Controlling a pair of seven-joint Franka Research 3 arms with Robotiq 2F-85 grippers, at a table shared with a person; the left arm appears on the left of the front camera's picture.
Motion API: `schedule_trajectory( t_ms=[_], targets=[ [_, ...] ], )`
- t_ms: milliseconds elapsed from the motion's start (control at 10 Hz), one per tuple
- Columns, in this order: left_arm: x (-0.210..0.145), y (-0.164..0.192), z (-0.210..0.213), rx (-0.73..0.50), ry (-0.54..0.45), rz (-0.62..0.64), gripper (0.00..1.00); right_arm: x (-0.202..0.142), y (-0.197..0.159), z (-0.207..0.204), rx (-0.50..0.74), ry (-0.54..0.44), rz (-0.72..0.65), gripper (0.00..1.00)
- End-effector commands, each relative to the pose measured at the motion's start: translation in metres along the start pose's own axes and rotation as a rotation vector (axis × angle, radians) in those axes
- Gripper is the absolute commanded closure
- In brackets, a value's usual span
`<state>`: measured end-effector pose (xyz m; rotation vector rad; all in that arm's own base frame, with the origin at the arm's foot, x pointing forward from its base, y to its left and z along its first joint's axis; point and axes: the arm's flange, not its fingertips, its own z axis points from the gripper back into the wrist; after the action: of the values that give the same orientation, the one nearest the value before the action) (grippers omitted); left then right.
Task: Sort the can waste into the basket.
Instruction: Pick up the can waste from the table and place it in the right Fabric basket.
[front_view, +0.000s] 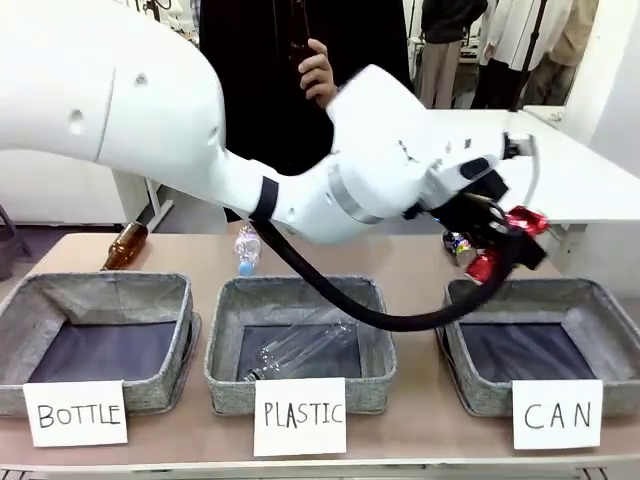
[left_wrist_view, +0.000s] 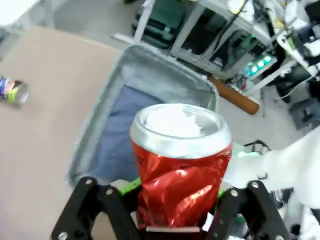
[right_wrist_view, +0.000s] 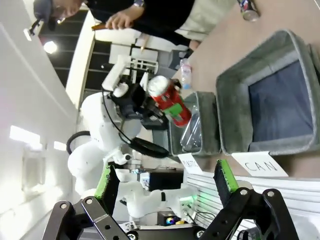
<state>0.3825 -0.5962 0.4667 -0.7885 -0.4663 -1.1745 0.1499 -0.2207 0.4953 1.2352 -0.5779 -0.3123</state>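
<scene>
My left gripper (front_view: 505, 243) reaches across to the right and is shut on the dented red can (front_view: 527, 219), holding it above the far left corner of the grey CAN basket (front_view: 545, 296). In the left wrist view the red can (left_wrist_view: 180, 165) stands between the fingers (left_wrist_view: 100, 205), with the basket (left_wrist_view: 170, 80) below it. The dark blue can (front_view: 458, 245) lies on the table behind the basket, and shows as the blue can (left_wrist_view: 14, 91) to the left of it. My right gripper (right_wrist_view: 165, 180) is open, off to the side, looking at the red can (right_wrist_view: 170, 100) and the basket (right_wrist_view: 235, 85).
The PLASTIC basket (front_view: 228, 345) holds a clear bottle (front_view: 300, 350); the BOTTLE basket (front_view: 180, 330) is at left. A brown bottle (front_view: 125, 245) and a small clear bottle (front_view: 246, 248) rest on the table behind. The person's hand (front_view: 318, 72) holds a dark bottle.
</scene>
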Motion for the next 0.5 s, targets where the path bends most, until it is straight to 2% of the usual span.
schedule_trajectory(
  t_ms=[0,200,400],
  targets=[
    [-0.011,-0.003,-0.035,-0.038,0.042,-0.022,0.78,0.010,0.013,-0.002,-0.018,-0.017,0.021,0.00],
    [-0.015,-0.001,-0.054,-0.035,0.076,-0.013,0.78,0.010,0.013,-0.002,-0.018,-0.017,0.021,0.00],
    [-0.013,0.002,-0.056,-0.043,0.087,0.004,0.78,0.010,0.013,-0.002,-0.018,-0.017,0.021,0.00]
  ],
)
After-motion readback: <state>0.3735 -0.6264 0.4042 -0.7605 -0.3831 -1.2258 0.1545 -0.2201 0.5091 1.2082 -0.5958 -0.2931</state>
